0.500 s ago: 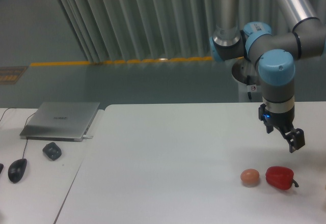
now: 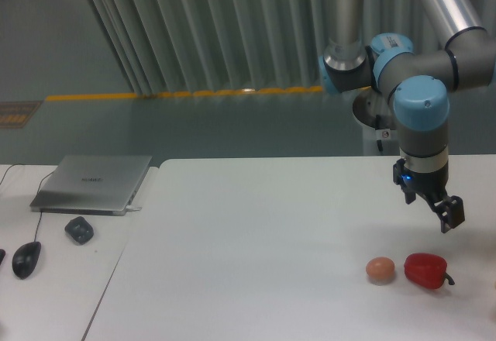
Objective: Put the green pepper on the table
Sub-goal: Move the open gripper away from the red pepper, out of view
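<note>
While my pincer (image 2: 447, 215) hangs above the white counter (image 2: 256, 240), I cannot tell if its fingers are apart. I see no green pepper. Below it lie a red pepper (image 2: 425, 270) and a tan ball (image 2: 380, 270).

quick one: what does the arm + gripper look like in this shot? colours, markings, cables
The arm has silver-grey metal tubes and dark grey joint housings with light blue round caps. The wrist section is grey, with a pale band and a small blue light just above the gripper, which is black with two short fingers. No loose cables show. Markings are too small to read.
</note>
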You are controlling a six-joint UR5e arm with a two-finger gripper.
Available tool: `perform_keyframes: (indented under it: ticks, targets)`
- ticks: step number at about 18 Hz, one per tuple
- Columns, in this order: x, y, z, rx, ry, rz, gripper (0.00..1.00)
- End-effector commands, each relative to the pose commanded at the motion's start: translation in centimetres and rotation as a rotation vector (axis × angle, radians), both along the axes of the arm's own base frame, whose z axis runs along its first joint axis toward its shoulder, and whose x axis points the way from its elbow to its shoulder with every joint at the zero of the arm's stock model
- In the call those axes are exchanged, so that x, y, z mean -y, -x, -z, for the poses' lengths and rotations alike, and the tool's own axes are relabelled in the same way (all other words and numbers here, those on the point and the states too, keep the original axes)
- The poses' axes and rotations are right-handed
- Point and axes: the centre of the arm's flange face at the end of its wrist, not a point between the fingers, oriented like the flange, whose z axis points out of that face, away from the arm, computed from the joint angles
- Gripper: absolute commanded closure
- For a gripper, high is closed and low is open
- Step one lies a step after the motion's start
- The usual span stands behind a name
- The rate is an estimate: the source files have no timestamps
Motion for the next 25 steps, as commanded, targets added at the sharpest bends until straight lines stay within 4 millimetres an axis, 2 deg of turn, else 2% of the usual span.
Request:
perform_keyframes:
  ticks: [7, 12, 16, 19, 25]
  targets:
    - [0.3, 0.4, 0.0, -0.007, -0.016, -0.05, 0.0]
    - [1.4, 2.8, 0.2, -0.041, -0.119, -0.094, 0.0]
    - [2.2, 4.2, -0.3, -0.056, -0.129, -0.114, 0.0]
    - [4.6, 7.3, -0.6, -0.071, -0.126, -0.161, 0.0]
    - [7.8, 10.6, -0.8, -0.065, -0.096, 0.044, 0.0]
